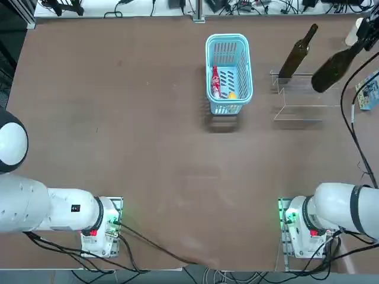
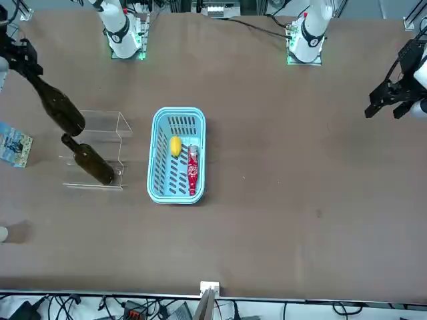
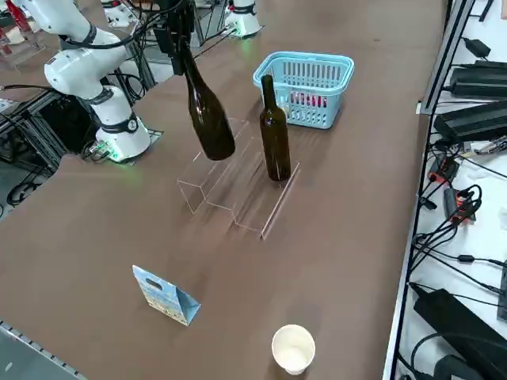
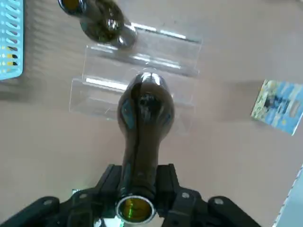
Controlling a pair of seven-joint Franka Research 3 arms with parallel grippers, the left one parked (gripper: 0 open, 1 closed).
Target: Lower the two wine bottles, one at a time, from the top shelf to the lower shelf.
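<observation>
My right gripper is shut on the neck of the wider, darker wine bottle, just below its mouth. The bottle hangs slightly tilted, with its base over the top shelf of the clear acrylic stand. Whether the base touches the shelf does not show. The same gripper is high above the stand in the right side view. The slimmer, browner wine bottle stands upright on the lower shelf, at the end nearer the basket. From overhead, the held bottle lies right of the slim one.
A light blue basket holding a red bottle and a small yellow thing stands left of the stand. A folded blue card and a white paper cup sit on the table beyond the stand's right end.
</observation>
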